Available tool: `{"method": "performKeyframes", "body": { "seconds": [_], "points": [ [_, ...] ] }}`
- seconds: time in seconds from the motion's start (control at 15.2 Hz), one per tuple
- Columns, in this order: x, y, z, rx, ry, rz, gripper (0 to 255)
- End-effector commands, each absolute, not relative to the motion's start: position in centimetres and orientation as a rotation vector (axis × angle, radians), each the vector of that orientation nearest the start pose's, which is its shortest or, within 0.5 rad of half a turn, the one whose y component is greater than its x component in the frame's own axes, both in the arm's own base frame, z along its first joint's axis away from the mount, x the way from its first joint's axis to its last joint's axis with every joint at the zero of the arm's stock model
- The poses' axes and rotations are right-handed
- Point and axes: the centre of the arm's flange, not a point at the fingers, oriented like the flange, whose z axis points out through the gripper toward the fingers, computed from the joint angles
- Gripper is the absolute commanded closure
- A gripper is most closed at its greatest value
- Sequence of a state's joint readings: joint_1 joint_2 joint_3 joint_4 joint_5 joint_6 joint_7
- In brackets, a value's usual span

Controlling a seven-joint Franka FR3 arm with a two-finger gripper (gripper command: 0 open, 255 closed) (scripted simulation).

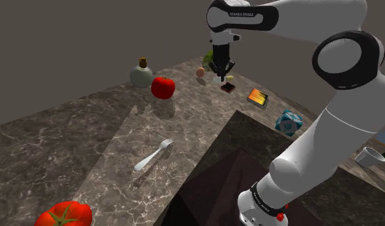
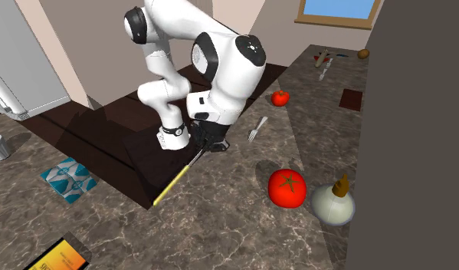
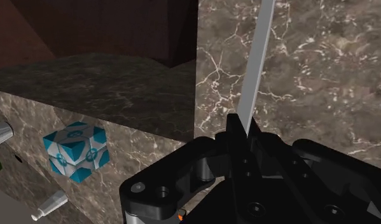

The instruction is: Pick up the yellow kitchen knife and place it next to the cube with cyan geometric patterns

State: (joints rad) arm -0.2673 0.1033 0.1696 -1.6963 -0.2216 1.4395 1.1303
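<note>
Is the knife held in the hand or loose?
Held: the hand is shut on the knife, its grey blade sticking out between the fingers. Whether it clears the counter, cannot tell.

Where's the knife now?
Clasped in the gripper; in the second exterior view the knife slants down and left from it, with the cube to its left and a tomato to its right.

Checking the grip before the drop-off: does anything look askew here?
Yes. The knife is clasped at one end by the gripper's jaws, so nearly its whole length sticks out at a slant, with the yellow handle farthest from the grip. It looks like an off-balance hold.
</note>
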Motion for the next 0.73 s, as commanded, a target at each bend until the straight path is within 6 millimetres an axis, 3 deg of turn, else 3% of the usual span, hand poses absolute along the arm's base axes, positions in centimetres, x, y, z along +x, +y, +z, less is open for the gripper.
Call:
{"method": "performKeyframes", "body": {
  "seconds": [0.0,0.66],
  "points": [
    [53.4,-10.7,50.2,-2.855,1.982,0.369,255],
    [48.2,-22.8,50.2,-2.855,1.982,0.369,255]
  ]
}}
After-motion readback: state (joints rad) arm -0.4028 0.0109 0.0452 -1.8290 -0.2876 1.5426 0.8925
